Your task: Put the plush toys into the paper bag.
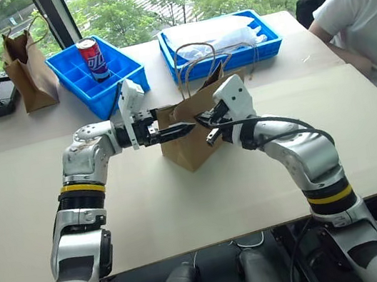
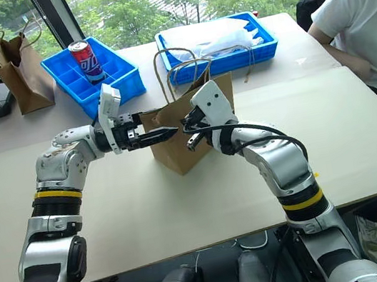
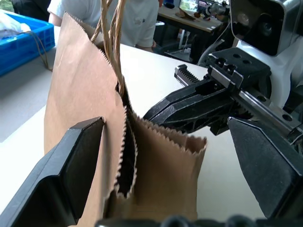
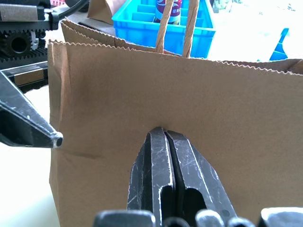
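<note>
The paper bag point(image 1: 192, 151) stands upright in the middle of the table, its twisted handles point(image 1: 197, 56) raised. My left gripper point(image 1: 176, 132) reaches in level from the left, open, one finger point(image 3: 71, 165) at the bag's outer wall and the other point(image 3: 270, 165) apart, the bag's folded end between them. My right gripper point(image 4: 162, 130) is shut, its tips against the bag's near wall below the serrated rim; nothing shows between its fingers. The plush toys are out of view.
Behind the bag are a blue compartment bin point(image 1: 120, 76) holding a red can point(image 1: 93, 59) and a blue tray point(image 1: 273, 34) with a white bundle point(image 1: 210, 32). A darker, narrower bag point(image 1: 29, 73) stands far left. A seated person point(image 1: 363, 17) is at the right edge.
</note>
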Controlling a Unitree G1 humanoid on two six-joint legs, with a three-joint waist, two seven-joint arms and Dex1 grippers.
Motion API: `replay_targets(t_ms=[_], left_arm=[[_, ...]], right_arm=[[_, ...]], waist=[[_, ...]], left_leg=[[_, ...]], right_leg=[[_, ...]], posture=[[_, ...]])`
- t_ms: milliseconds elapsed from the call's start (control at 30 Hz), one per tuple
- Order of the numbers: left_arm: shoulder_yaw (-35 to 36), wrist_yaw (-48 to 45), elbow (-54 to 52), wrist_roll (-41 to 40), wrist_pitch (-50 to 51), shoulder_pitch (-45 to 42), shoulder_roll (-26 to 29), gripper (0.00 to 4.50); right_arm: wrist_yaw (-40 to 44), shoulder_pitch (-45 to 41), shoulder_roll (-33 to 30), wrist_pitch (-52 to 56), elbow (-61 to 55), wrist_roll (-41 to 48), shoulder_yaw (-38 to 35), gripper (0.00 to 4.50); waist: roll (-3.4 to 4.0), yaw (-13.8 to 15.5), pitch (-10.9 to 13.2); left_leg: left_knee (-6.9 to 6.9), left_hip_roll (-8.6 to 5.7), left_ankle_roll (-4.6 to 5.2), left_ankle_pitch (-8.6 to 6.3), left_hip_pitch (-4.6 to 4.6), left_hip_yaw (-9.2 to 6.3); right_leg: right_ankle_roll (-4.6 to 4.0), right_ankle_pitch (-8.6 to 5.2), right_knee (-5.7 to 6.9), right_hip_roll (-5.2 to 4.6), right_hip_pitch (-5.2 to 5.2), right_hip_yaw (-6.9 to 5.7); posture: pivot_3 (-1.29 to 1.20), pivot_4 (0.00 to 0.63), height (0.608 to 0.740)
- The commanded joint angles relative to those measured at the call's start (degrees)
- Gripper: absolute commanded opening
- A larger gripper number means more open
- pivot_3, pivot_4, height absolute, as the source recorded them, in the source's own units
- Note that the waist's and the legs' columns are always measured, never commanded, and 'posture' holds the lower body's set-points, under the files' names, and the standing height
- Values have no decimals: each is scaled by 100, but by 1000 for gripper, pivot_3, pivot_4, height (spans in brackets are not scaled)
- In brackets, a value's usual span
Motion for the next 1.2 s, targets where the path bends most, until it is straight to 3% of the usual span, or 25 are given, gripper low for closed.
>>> replay_targets(t_ms=[33,267,400,600,767,967,1200], left_arm=[[-55,96,-3,170,-208,-73,134,2693],[27,190,88,109,-247,-139,-4,99],[8,-37,352,145,-388,-383,46,32],[2,-1063,1129,64,-943,-1043,173,32],[-330,-2298,1051,-305,-1111,-1043,600,32],[-1079,-2349,1426,-489,-2168,-985,1123,32],[-1842,-2349,2158,-586,-3112,-943,1544,32]], right_arm=[[10,-22,-34,-83,-252,-8,-110,0],[42,-16,-148,1,-375,10,-191,0],[357,309,-649,310,-1037,361,-592,0],[1597,1853,-2022,1079,-2306,1840,-2079,0],[2032,3098,-2873,908,-2164,1851,-3138,0],[2123,3575,-3170,748,-1951,1943,-3839,0],[2088,3376,-3315,642,-1778,1929,-3659,0]], waist=[[0,2,0],[0,7,0],[0,38,0],[-1,113,0],[-1,64,1],[-1,37,1],[-1,41,1]], left_leg=[[0,0,0,0,0,0],[0,-1,0,0,-1,0],[0,-2,1,0,-4,-1],[4,-4,15,-9,-15,-4],[3,-2,21,-13,-4,8],[6,7,19,-11,13,12],[10,5,20,-11,6,11]], right_leg=[[0,0,-1,0,0,0],[0,0,0,0,0,0],[0,0,-3,-1,0,-2],[2,0,-23,-3,4,-9],[2,0,-24,-6,15,-5],[3,-1,-13,-5,26,-1],[3,-1,-16,-7,23,-1]], posture=[[0,150,740],[0,150,740],[0,150,740],[0,150,740],[0,150,740],[0,150,740],[0,150,740]])
